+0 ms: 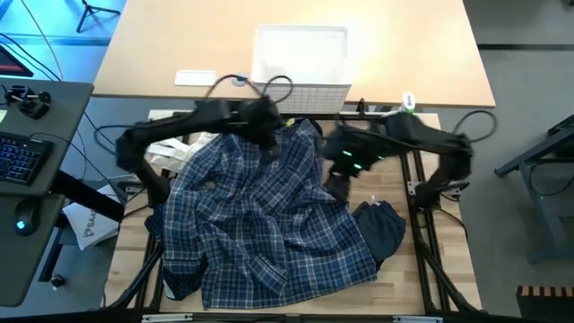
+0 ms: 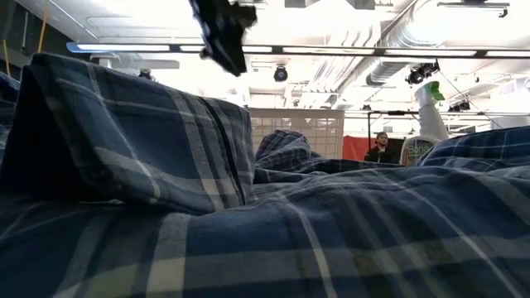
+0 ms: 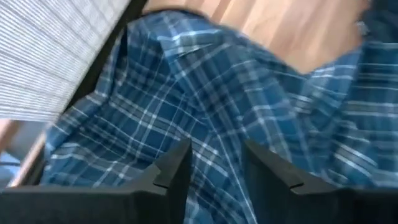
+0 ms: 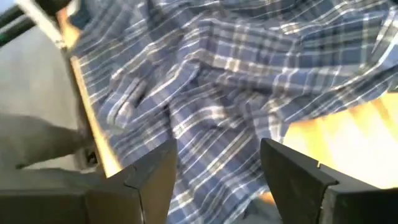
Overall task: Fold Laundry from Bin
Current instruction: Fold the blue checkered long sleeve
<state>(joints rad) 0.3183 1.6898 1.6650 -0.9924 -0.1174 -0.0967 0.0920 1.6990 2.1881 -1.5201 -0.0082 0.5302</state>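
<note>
The blue-and-white plaid shirt (image 1: 260, 224) lies rumpled and spread over most of the table, and it fills the low view (image 2: 273, 232). A dark navy piece (image 1: 381, 229) lies bunched on the table by the shirt's right edge. The white lattice bin (image 1: 300, 67) stands at the far edge, and its wall shows in the left wrist view (image 3: 50, 56). My left gripper (image 3: 214, 168) hovers open over the shirt's far part (image 1: 269, 135). My right gripper (image 4: 217, 168) hangs open above the shirt's right side (image 1: 336, 175). Nothing is between the fingers of either.
A spray bottle (image 1: 408, 100) stands at the far right beside the bin. Pale cloth and paper (image 1: 166, 152) lie at the table's left. Dark cloth (image 1: 179, 285) pokes out under the shirt's near left corner. A person (image 2: 381, 147) sits far behind the table.
</note>
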